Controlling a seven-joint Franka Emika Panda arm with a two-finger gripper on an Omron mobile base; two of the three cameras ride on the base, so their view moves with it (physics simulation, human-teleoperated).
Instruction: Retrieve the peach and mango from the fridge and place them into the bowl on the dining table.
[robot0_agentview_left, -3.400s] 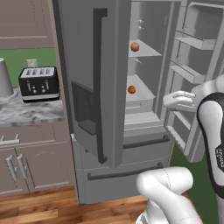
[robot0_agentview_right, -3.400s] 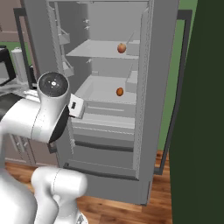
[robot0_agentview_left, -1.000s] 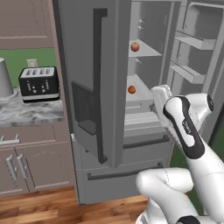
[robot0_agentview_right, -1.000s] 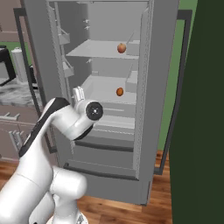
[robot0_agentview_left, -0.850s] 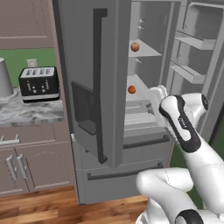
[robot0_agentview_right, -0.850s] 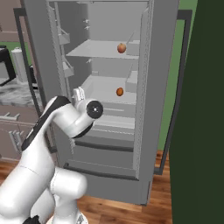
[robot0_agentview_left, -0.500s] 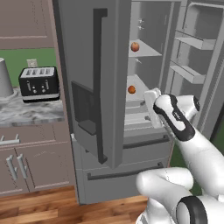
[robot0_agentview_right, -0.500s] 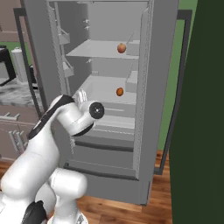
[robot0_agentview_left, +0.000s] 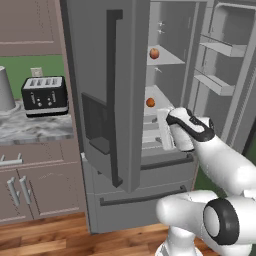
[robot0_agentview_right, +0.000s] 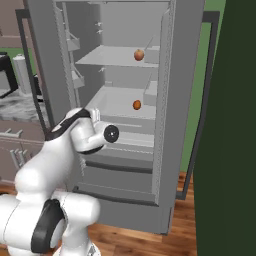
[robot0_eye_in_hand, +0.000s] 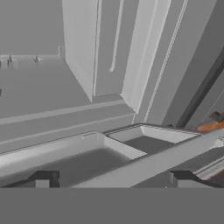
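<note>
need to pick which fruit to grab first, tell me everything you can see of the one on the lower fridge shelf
The lower fruit is small, round and orange, darker on one side. It sits alone on the pale lower shelf of the open fridge, toward the shelf's right side, beneath the redder fruit on the shelf above. Nothing else touches it.

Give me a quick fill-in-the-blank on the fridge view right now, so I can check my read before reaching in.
The fridge has its right door ____.
Inside it, ____ round orange fruits sit on shelves, the upper fruit above the lower fruit.
On the counter left of the fridge stands a black ____.
The gripper has its jaws ____ and holds nothing.

Missing words: open; two; toaster; open
</note>
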